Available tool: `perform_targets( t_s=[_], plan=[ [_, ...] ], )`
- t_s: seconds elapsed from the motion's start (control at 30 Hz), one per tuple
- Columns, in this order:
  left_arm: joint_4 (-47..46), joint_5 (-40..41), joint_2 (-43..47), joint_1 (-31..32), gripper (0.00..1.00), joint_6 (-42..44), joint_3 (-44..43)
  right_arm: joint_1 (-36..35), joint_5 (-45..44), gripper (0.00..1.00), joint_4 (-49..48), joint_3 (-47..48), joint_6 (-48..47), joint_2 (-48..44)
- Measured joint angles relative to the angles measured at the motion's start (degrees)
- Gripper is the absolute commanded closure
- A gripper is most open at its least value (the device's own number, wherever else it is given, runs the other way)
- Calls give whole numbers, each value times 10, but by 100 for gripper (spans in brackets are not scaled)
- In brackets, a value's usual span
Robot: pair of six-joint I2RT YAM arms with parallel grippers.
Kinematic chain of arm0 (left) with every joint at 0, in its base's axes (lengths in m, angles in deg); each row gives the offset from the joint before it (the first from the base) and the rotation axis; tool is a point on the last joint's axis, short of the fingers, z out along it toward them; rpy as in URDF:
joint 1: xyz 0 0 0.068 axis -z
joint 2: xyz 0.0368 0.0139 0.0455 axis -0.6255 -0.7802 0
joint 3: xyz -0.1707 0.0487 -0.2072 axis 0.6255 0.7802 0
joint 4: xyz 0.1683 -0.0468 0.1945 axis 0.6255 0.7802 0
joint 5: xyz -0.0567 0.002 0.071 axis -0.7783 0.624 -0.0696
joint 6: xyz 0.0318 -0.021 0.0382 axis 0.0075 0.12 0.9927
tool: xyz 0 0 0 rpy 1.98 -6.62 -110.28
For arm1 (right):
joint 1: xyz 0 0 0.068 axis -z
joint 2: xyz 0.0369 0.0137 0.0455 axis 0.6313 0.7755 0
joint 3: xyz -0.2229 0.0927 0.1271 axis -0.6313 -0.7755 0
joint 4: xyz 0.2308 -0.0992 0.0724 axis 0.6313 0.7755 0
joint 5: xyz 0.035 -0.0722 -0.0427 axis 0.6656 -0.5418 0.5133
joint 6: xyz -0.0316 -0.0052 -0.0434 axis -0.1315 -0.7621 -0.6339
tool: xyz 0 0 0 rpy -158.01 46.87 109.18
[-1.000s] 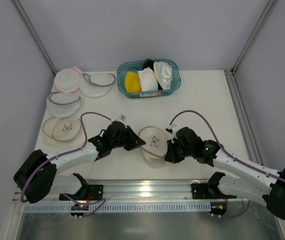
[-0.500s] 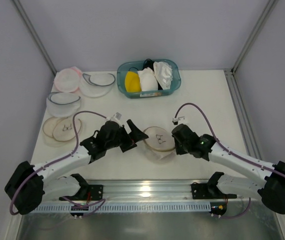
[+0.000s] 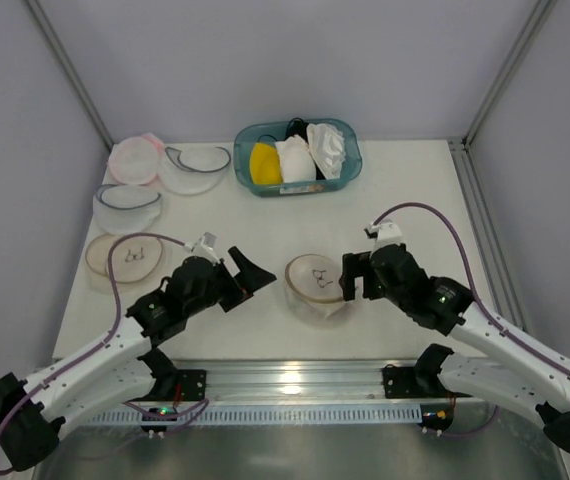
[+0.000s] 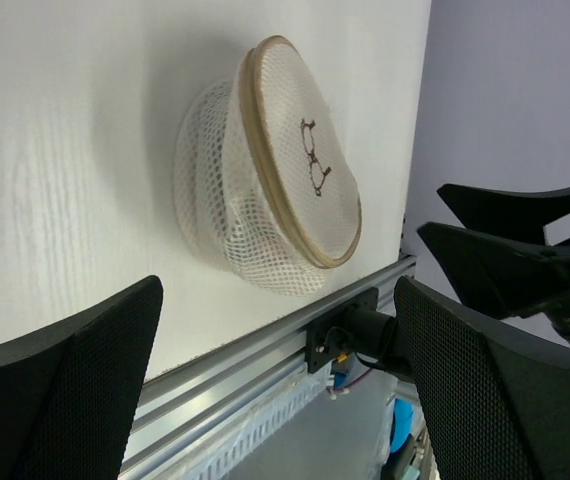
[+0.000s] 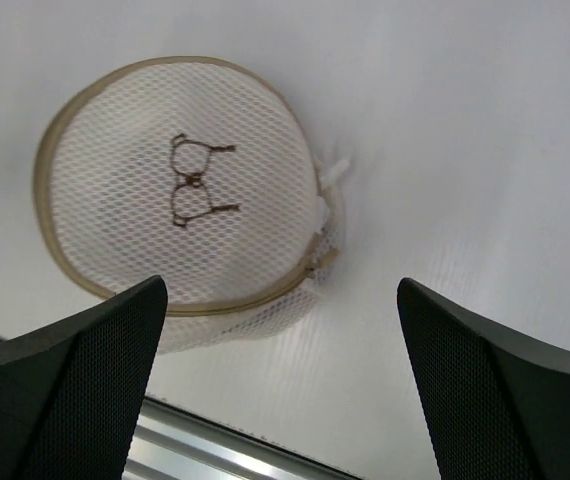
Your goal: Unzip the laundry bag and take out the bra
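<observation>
Flanking the laundry bag (image 3: 317, 285) near the tabletop's (image 3: 415, 200) front edge.
Spread wide and empty on left gripper (image 3: 250, 270) and right gripper (image 3: 349, 277), likely readying to unzip.

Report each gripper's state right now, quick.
Left gripper: open, holding nothing, clear of the laundry bag.
Right gripper: open, holding nothing, close beside the laundry bag.

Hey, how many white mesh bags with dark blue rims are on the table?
2. One dark-rimmed bag lies at the back left, between the pink round and the basket; the other lies just in front of the pink round.
</observation>
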Motion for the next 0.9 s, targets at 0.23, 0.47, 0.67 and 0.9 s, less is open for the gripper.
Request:
perform_targets(
  t_s=[0.23, 0.47, 0.67, 0.9],
  plan=[
    [45, 23, 59, 0, 1, -4, 24, -25, 136, 5, -69, 12, -37, 21],
    [72, 35, 90, 0, 1, -8, 26, -50, 205, 21, -119, 63, -53, 132],
    [85, 41, 115, 0, 0, -14, 35, -53, 221, 39, -135, 89, -63, 213],
    [103, 50, 138, 0, 0, -15, 44, -53, 243, 64, -141, 99, -65, 281]
  ],
)
